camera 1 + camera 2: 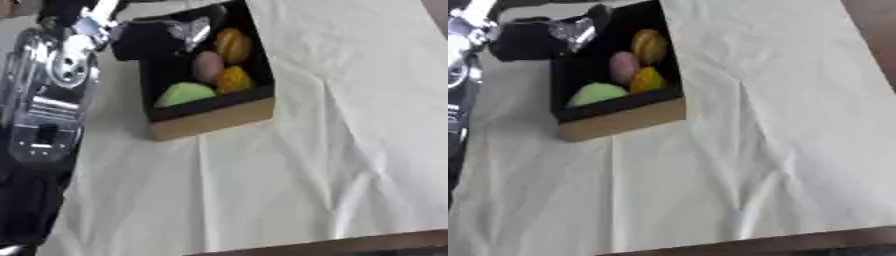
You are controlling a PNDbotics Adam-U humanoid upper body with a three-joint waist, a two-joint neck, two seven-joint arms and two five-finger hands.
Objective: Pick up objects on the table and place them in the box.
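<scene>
Table (289, 190): mostly covered in a creased white cloth; I see no loose objects left on it anywhere in either eye view.

Left arm (48, 100): comes in along the left side, silver and black, reaching up toward the far end of the box.

Box (214, 117): tan outside, black inside, sitting upper left of centre on the cloth, its near wall facing me.

Left hand (166, 35): black, with a shiny part at the fingers, hanging over the far left corner of the box interior. I cannot tell whether the fingers are spread or closed, nor whether anything sits in them. Right hand not visible in either view.

Contents, near to far: a pale green object (184, 93) at the near left corner, an orange object (234, 79) just beside it, a pink object (208, 65) behind that, a yellow-orange object (234, 44) furthest back. All four lie inside the walls.

My reading: placing step, at or near the end of the task. Next move, I judge, calls for lifting my left hand straight up clear of the box wall without dragging the box or disturbing the pieces.
</scene>
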